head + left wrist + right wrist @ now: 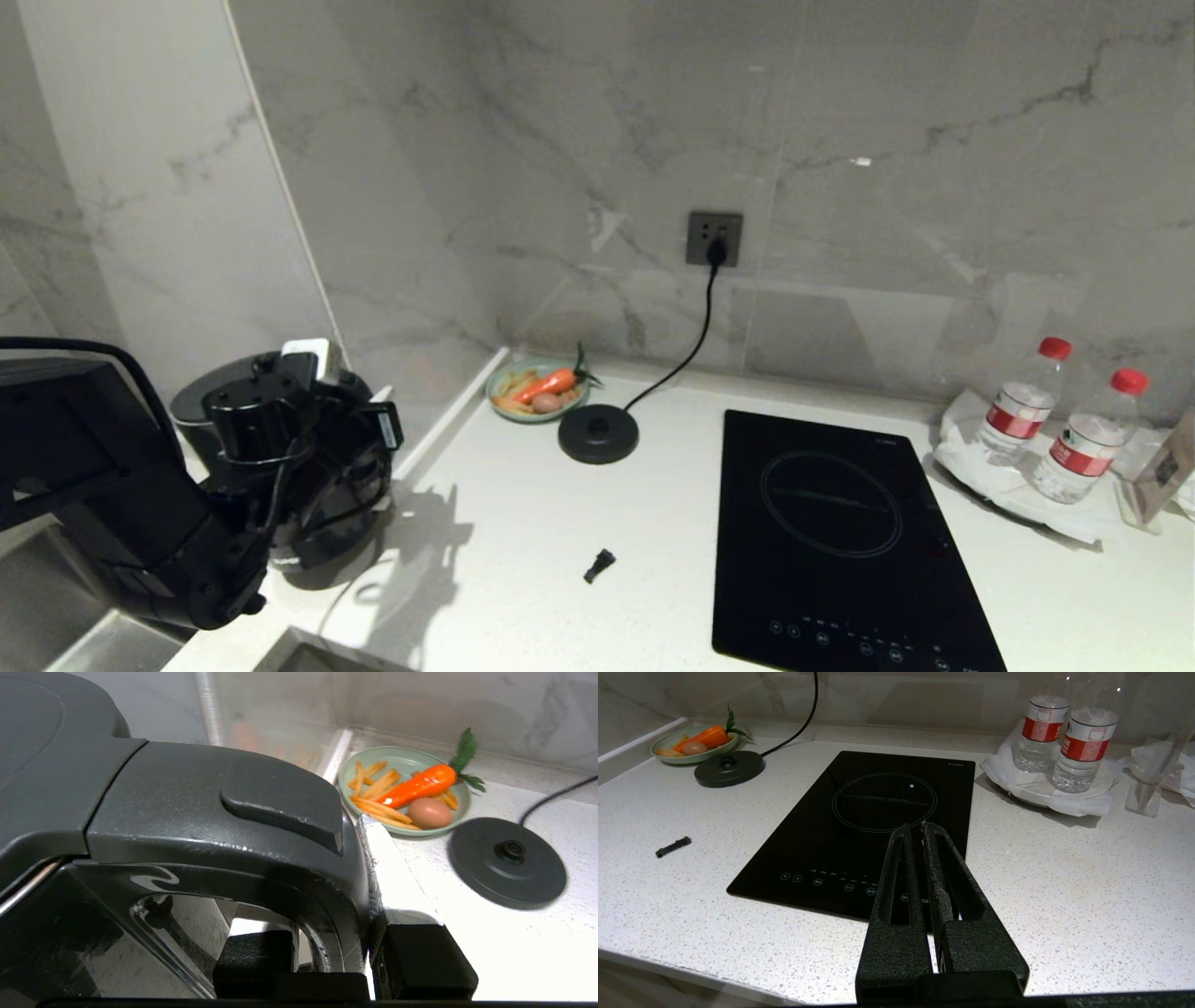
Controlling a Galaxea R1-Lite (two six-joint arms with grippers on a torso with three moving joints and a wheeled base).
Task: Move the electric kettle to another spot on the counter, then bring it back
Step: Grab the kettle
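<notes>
Kettle: electric kettle (pixel 322 485) at bench (pixel 523 523) far-left corner, well apart from base disc (pixel 598 434).
Left pincer (pixel 369 891): clamped on kettle's loop handle.
Right pincer (pixel 916 830): closed, empty, above hob (pixel 859 830).
Neighbours: green plate (pixel 537 411) just behind base disc.

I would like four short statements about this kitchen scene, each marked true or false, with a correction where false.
1. The left gripper has its fingers closed on the handle of the electric kettle. True.
2. The kettle stands on its round base. False: the base is bare; the kettle is at the counter's left end.
3. The base's cord is plugged into the wall socket. True.
4. The right gripper holds a water bottle. False: its fingers are shut on nothing, above the hob.
</notes>
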